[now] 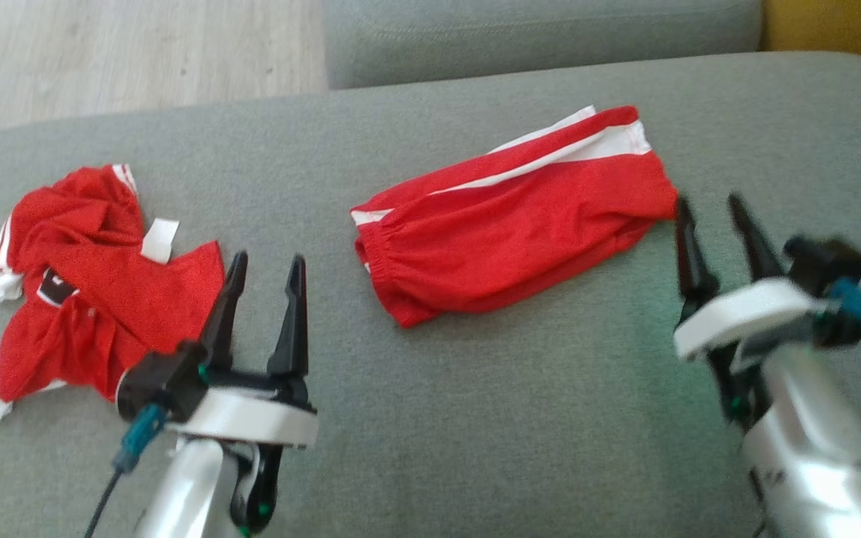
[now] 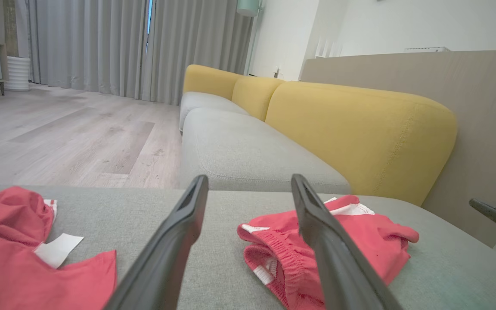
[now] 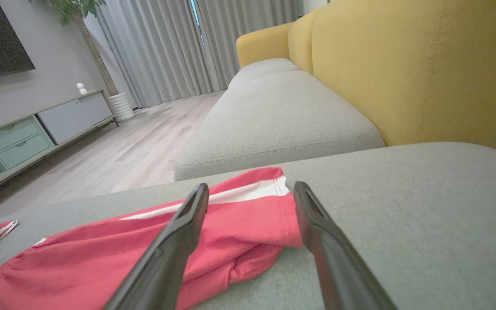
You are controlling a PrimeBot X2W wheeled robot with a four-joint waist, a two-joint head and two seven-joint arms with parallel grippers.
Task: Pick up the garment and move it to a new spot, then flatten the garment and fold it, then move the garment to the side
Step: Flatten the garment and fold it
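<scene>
Shorts [image 1: 513,224], red with white side stripes, lie folded lengthwise near the middle of the grey sofa cushion [image 1: 475,418], with the waistband toward the robot's left and the leg hem toward its right. Right gripper [image 1: 707,202]: fingers spread wide and empty, tips just beside the leg-hem end of the shorts; contact there cannot be made out. Left gripper [image 1: 267,261]: also spread wide and holding nothing, positioned between the shorts and a crumpled red shirt [image 1: 94,291] at the cushion's left.
</scene>
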